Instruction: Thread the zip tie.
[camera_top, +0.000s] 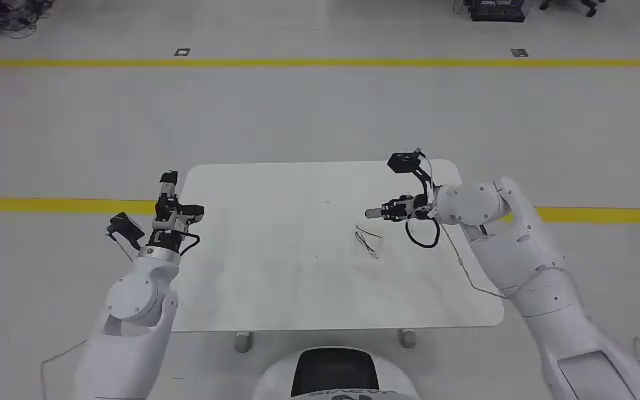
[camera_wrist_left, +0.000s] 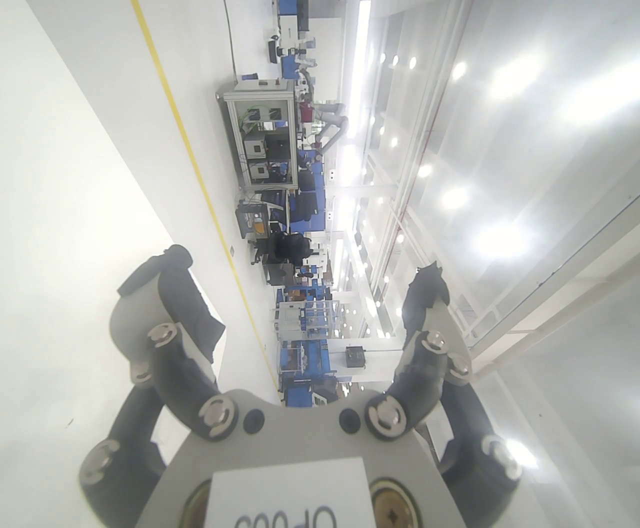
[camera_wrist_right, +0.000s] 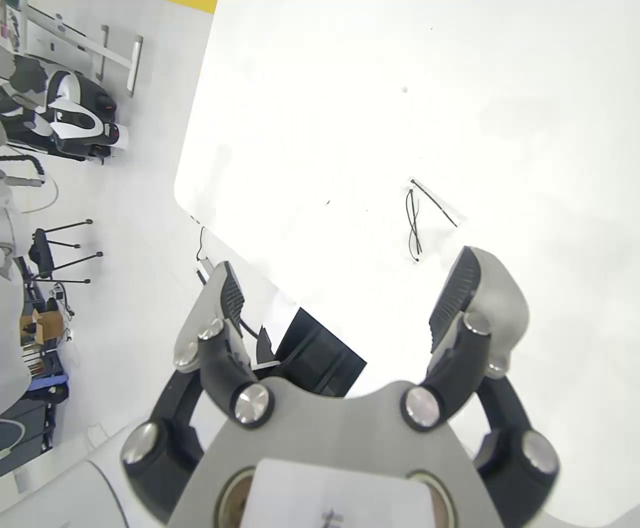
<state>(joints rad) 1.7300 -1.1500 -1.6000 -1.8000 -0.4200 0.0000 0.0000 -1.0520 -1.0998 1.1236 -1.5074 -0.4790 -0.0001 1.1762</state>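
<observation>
On the white table (camera_top: 280, 280), right of its middle, lie the zip ties (camera_top: 367, 240), flat and untouched, their long axis slanting from far left to near right in the top view, where they read as one small dark tangle. The right wrist view separates them into one straight black zip tie (camera_wrist_right: 434, 201) and a pair of thin crossed strands (camera_wrist_right: 414, 227) just beside it, one end of each close together and the others fanned apart; whether the strands are one bent tie or two cannot be told. Just beyond them the right hand (camera_top: 372, 213) hovers over the table, pointing left, its two fingers spread wide with nothing between them (camera_wrist_right: 346, 262). Well apart, at the table's left edge, the left hand (camera_top: 170, 190) points away from the robot, likewise open and empty (camera_wrist_left: 302, 262). Farther off, two yellow lines (camera_top: 320, 63) cross the floor
</observation>
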